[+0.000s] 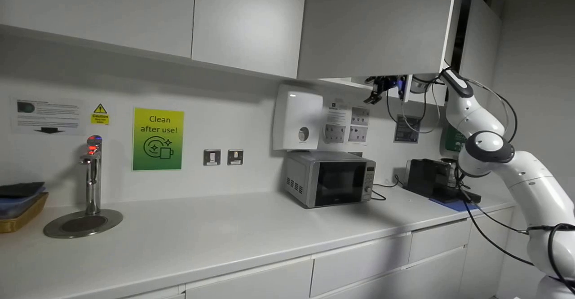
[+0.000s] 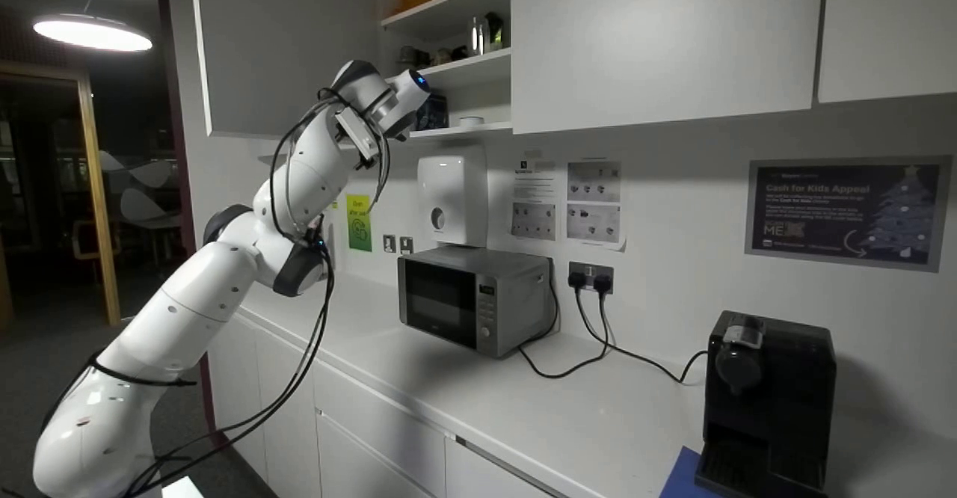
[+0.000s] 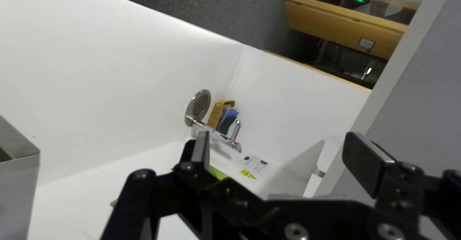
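My gripper [image 1: 369,90] is black with blue parts and sits just under the bottom edge of a raised grey-white cabinet door [image 1: 377,25]. In the wrist view the gripper [image 3: 281,150] is open, its fingers wide apart and nothing held between them. The right fingertip [image 3: 362,160] overlaps the grey door panel [image 3: 417,117], whose pale edge runs through the gap; whether they touch I cannot tell. In an exterior view the same door [image 2: 291,42] stands swung out beside open shelves [image 2: 467,68], and the robot's wrist [image 2: 396,102] hides the gripper.
Below, a microwave [image 1: 332,178] stands on the white counter [image 1: 215,227] under a paper-towel dispenser [image 1: 297,117]. A tap [image 1: 93,178] with a round drain is at one end, a black coffee machine [image 2: 770,401] at the other. Cables [image 2: 314,318] hang from the arm.
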Tool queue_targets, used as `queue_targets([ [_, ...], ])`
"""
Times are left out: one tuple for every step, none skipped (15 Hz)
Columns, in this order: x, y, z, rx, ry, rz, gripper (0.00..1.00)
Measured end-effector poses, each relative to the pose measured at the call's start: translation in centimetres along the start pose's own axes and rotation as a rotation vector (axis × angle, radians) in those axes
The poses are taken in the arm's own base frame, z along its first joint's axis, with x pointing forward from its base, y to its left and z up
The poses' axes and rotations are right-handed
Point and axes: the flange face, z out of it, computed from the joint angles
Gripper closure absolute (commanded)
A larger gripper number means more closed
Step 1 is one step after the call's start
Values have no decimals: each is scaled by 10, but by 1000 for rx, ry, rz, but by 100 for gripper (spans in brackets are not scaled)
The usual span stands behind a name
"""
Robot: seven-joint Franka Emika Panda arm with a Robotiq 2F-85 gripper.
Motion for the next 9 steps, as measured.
queue_targets([
  [-1, 1, -4, -32, 12, 31, 0],
  [-3, 4, -8, -64, 18, 64, 0],
  [-5, 7, -11, -104, 20, 95, 0],
  [-8, 11, -14, -141, 17, 125, 0],
  [-12, 15, -17, -180, 9, 153, 0],
  [-16, 18, -20, -216, -1, 180, 0],
  [-20, 22, -23, -248, -15, 207, 0],
  [-24, 26, -26, -276, -31, 233, 0],
  [-29, 28, -29, -300, -48, 256, 0],
])
